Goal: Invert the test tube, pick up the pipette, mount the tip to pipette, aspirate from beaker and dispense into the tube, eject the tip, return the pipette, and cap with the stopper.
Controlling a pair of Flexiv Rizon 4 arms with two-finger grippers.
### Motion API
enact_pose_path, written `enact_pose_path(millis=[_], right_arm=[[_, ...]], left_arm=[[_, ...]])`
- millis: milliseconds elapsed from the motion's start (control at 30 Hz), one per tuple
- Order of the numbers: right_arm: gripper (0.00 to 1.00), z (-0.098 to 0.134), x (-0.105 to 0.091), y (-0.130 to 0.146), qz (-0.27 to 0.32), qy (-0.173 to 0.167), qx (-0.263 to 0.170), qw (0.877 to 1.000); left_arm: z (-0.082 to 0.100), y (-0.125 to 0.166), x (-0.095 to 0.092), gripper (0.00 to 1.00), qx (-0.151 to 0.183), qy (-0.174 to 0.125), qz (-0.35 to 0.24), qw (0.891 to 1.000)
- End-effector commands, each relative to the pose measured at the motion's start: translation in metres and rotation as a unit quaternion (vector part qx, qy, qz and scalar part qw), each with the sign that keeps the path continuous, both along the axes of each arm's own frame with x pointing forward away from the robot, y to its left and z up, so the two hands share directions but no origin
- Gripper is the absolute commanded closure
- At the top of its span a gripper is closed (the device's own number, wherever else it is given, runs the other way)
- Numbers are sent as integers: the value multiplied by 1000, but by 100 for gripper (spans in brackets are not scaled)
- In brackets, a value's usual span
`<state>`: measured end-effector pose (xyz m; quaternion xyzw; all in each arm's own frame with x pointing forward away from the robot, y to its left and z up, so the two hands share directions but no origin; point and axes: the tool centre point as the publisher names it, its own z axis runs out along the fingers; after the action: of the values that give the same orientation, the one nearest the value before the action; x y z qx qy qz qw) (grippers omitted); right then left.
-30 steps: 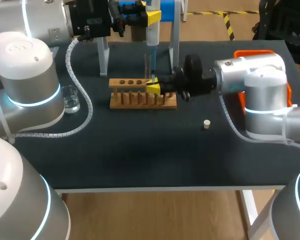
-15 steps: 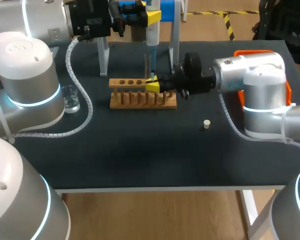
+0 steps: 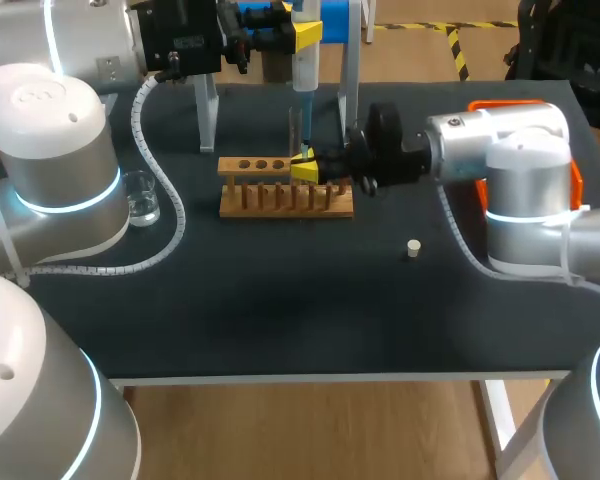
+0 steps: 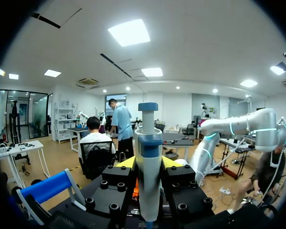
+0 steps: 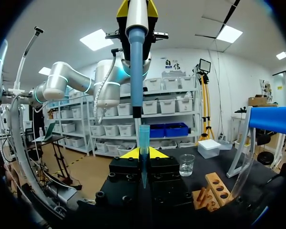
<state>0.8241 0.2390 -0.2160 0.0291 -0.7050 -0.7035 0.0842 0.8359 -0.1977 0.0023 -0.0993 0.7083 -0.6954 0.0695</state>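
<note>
Your right gripper [image 3: 305, 170] has edged a little toward 12 o'clock since a second ago, and its arm has drawn back slightly with it. Nothing else on the table [image 3: 280, 310] has shifted.

That gripper is clenched on the pipette tip [image 3: 293, 128]. It holds the tip upright over the far edge of the wooden rack [image 3: 280, 200], at about the rack's 1 o'clock.

Your left gripper [image 3: 302, 32] is at the tip's 12 o'clock, grasping the pipette [image 3: 303, 65], which hangs straight down. In the left wrist view the pipette's body [image 4: 148, 157] sits squeezed between the two yellow tips.

In the right wrist view the blue tip [image 5: 143, 143] comes down from above, right between the right fingers. The glass tube stands apart from it, in the rack.

The beaker [image 3: 140, 196] stands at the rack's 9 o'clock, well apart from it. The stopper [image 3: 412, 248] lies alone at the rack's 4 o'clock, below the right arm's wrist.
</note>
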Motion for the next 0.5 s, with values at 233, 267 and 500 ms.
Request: enact_pose_path(millis=[233,267,500], right_arm=[[100,2,2,1,0,-1,0,1000],[100,2,2,1,0,-2,0,1000],[100,4,2,1,0,-4,1,1000]], left_arm=[[0,1,0,100,0,0,0,1000],[0,1,0,100,0,0,0,1000],[0,1,0,100,0,0,0,1000]])
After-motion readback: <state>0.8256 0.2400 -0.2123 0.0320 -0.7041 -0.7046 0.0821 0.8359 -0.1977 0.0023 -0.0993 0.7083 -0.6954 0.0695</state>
